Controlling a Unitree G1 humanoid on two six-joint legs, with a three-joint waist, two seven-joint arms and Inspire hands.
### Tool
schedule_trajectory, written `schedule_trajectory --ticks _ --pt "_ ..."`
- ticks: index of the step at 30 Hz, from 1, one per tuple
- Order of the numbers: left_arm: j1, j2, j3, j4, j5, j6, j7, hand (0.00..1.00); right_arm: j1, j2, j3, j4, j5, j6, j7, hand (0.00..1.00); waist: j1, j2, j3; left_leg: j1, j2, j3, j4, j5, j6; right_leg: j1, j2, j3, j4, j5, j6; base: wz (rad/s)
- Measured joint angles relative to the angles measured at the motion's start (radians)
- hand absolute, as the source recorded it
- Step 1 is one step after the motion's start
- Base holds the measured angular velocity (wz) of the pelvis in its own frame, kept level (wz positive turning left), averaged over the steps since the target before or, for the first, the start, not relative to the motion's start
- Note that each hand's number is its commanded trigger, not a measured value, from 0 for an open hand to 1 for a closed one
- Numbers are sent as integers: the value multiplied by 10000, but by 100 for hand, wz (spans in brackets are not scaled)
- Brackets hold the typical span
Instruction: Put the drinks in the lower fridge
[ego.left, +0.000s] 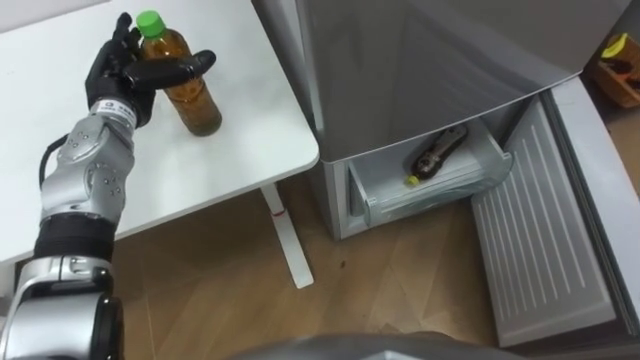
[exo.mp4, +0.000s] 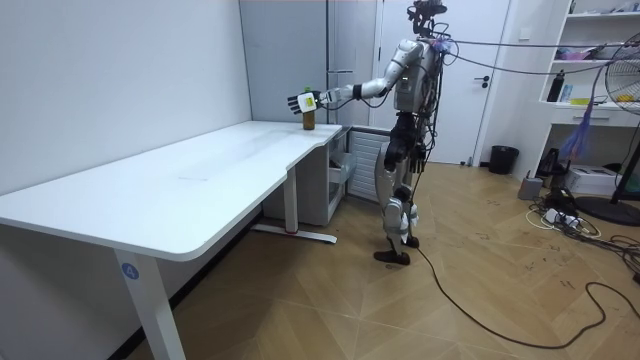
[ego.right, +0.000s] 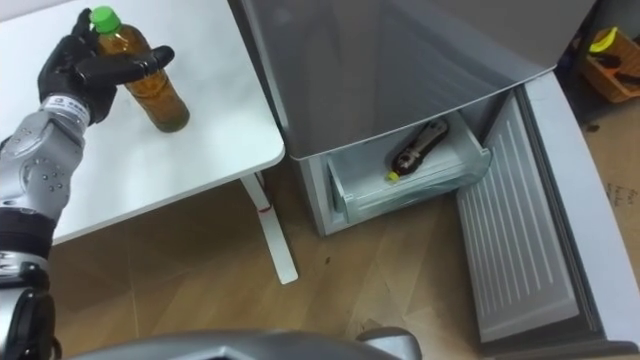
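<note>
A drink bottle (ego.left: 188, 88) of amber liquid with a green cap stands upright near the right edge of the white table (ego.left: 240, 140). My left hand (ego.left: 125, 70) is open at it: the thumb reaches across the bottle's front and the fingers stand straight behind its neck. The room view has the same bottle (exo.mp4: 309, 115) and left hand (exo.mp4: 299, 102) at the table's far end. The grey fridge (ego.left: 420, 70) stands to the right, its lower drawer (ego.left: 400, 195) pulled out, with a dark bottle (ego.left: 437, 152) lying inside. My right hand (exo.mp4: 390, 148) hangs by my hip.
The lower fridge door (ego.left: 540, 230) swings open to the right over the wooden floor. The table's white leg and foot (ego.left: 285, 235) stand to the left of the fridge. A shelf with a yellow object (ego.left: 615, 45) is at the far right.
</note>
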Motion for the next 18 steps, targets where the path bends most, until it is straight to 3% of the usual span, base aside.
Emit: schedule_trajectory --ticks 4,18 --pt "0 0 -3 49 5 86 -93 100 11 0 0 6 1 71 67 0 -7 67 1 -3 1 1 -6 0 -1 -13 1 2 5 0 0 0" --pt "-15 -1 -7 135 11 322 -225 100 -15 -7 -2 3 -15 72 71 0 0 6 30 -26 1 11 -12 -9 -2 -112 21 180 57 -1 0 -2"
